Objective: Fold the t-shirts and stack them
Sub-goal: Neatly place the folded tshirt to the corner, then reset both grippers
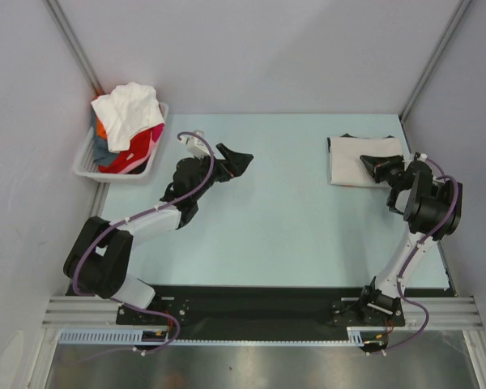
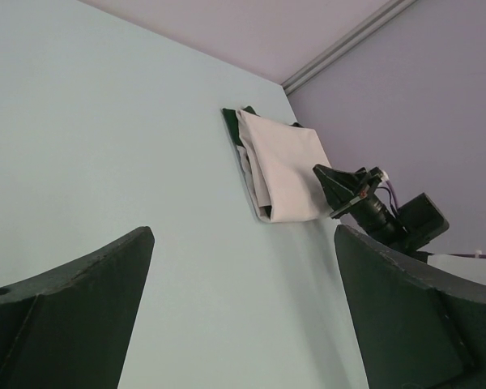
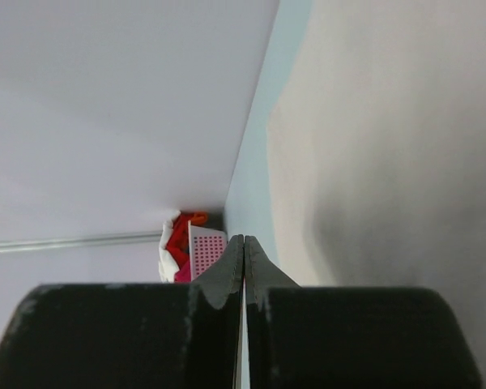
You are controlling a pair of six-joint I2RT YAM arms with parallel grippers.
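STEP: one shirt done, next pending | folded cream t-shirt [image 1: 347, 168] at 1 o'clock on table [image 1: 292, 235] | right gripper [image 1: 364, 162] fingers together, empty, over its 3 o'clock half | left gripper [image 1: 236, 160] spread wide, empty, mid-table | NEXT: likely left reaches to 10 o'clock, into basket [image 1: 85, 166], and pinches one layer of the heap of t-shirts [image 1: 130, 113]

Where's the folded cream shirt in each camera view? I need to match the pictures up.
Top external: the folded cream shirt lies at the far right of the table, with the right gripper over it.
Left wrist: upper centre, seen at a slant beyond the open fingers.
Right wrist: the pale surface filling the right half.
Shared landmark: the shut right gripper at the shirt shows in all three views.
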